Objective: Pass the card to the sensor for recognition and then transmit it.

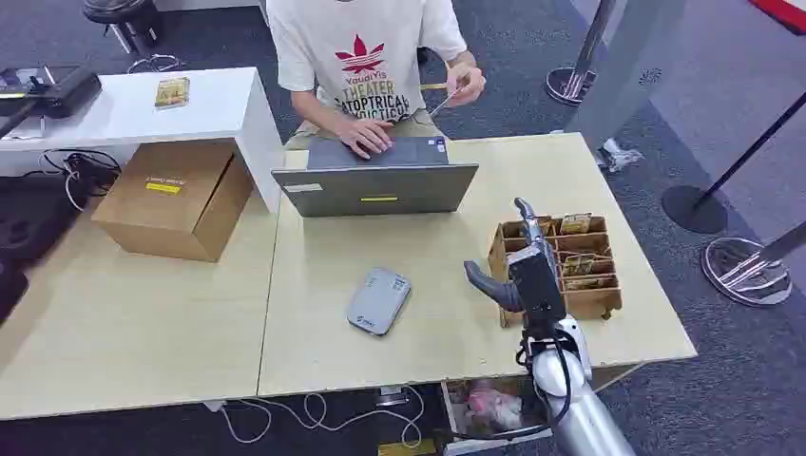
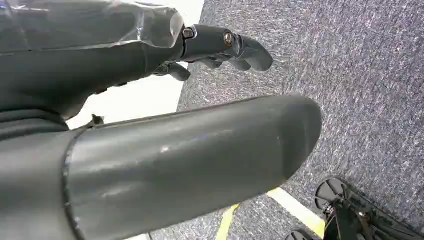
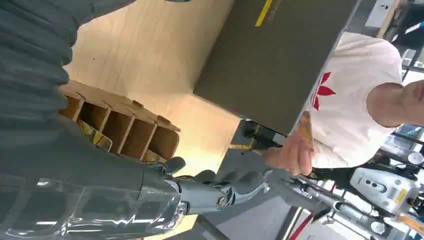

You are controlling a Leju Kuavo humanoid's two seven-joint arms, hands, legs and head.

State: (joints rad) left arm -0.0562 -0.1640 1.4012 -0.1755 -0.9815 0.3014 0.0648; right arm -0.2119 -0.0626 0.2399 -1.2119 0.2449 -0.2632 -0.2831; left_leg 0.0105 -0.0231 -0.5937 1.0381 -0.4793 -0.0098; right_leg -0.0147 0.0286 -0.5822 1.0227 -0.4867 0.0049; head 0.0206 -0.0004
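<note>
Taking the grey laptop [image 1: 378,182] at the middle of the wooden table [image 1: 456,351] as the landmark: far to its left stands one white side table [image 1: 124,109] with one small yellow box [image 1: 172,91] on top and dark devices at its far left end. Partly under that table's top sits one closed cardboard box [image 1: 174,198] bearing a yellow label. Behind the laptop sits one person in a white printed T-shirt [image 1: 356,47], one hand [image 1: 365,135] on the keyboard, the other hand [image 1: 465,84] raised to the right of the laptop and pinching one thin card [image 1: 443,103]. In front of the laptop, slightly left of its centre, lies one flat grey sensor [image 1: 378,300] on the tabletop. To the laptop's right and nearer the robot stands one wooden card holder [image 1: 570,266] with several compartments; a few yellowish cards stand in them, too small to count. The robot's right hand [image 1: 525,266] is raised just at the holder's left side, fingers apart and extended, thumb sticking out toward the sensor, holding nothing. The left hand [image 2: 220,47] hangs over grey carpet [image 2: 350,90], fingers loosely curled and empty.
</note>
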